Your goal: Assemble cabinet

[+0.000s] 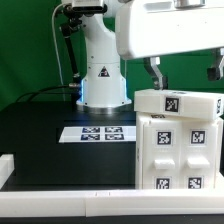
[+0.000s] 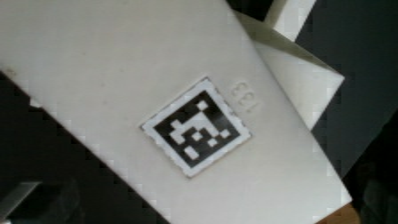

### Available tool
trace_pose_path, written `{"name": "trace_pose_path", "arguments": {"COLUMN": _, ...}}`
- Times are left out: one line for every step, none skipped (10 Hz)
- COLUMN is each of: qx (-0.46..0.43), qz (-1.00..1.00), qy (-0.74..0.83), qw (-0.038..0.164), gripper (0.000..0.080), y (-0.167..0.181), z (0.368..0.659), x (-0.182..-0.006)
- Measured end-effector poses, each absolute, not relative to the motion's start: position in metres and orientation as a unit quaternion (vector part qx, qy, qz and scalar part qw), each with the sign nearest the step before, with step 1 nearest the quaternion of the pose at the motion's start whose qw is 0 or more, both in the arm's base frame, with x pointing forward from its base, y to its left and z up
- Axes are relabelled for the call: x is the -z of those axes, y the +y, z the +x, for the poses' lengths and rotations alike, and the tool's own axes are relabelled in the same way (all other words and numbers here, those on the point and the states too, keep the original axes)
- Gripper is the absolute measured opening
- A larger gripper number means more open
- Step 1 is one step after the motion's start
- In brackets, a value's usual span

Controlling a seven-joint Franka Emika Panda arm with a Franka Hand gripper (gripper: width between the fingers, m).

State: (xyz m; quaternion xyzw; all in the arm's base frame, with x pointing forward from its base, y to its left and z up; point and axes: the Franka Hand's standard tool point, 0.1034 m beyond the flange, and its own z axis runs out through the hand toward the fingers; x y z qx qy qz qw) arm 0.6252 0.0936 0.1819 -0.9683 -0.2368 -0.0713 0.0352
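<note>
White arm, black cables

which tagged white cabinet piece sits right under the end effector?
The top block, the flat one with several tags lying across the tall multi-tag body. The end effector hangs just above it; the marker board lies apart.

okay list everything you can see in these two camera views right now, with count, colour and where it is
cabinet: one, white with black-and-white tags, at the exterior view's right, near the front; fills the wrist view close up
marker board: one, white with tags, flat on the table left of the cabinet
table: one, black top
rail: one, white, along the table's front edge
robot arm: one, white, base behind the marker board
gripper: one, fingers above the cabinet; open
</note>
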Motion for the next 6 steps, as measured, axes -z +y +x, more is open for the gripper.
{"name": "trace_pose_path", "arguments": {"qx": 0.070, "qz": -0.959, "qy": -0.273, "qw": 0.028, "gripper": 0.0797, "y": 0.0936, "z": 0.6245, "x": -0.1804}}
{"name": "trace_pose_path", "arguments": {"qx": 0.068, "qz": -0.953, "qy": -0.296, "qw": 0.025, "gripper": 0.0797, "y": 0.0932, "z": 0.6232, "x": -0.1784}}
{"name": "trace_pose_path", "arguments": {"qx": 0.065, "qz": -0.937, "qy": -0.342, "qw": 0.018, "gripper": 0.0797, "y": 0.0917, "z": 0.6227, "x": -0.1758}}
{"name": "trace_pose_path", "arguments": {"qx": 0.063, "qz": -0.926, "qy": -0.371, "qw": 0.012, "gripper": 0.0797, "y": 0.0894, "z": 0.6224, "x": -0.1733}}
{"name": "trace_pose_path", "arguments": {"qx": 0.062, "qz": -0.922, "qy": -0.383, "qw": 0.011, "gripper": 0.0797, "y": 0.0869, "z": 0.6224, "x": -0.1720}}
{"name": "trace_pose_path", "arguments": {"qx": 0.062, "qz": -0.908, "qy": -0.415, "qw": 0.008, "gripper": 0.0797, "y": 0.0839, "z": 0.6224, "x": -0.1712}}
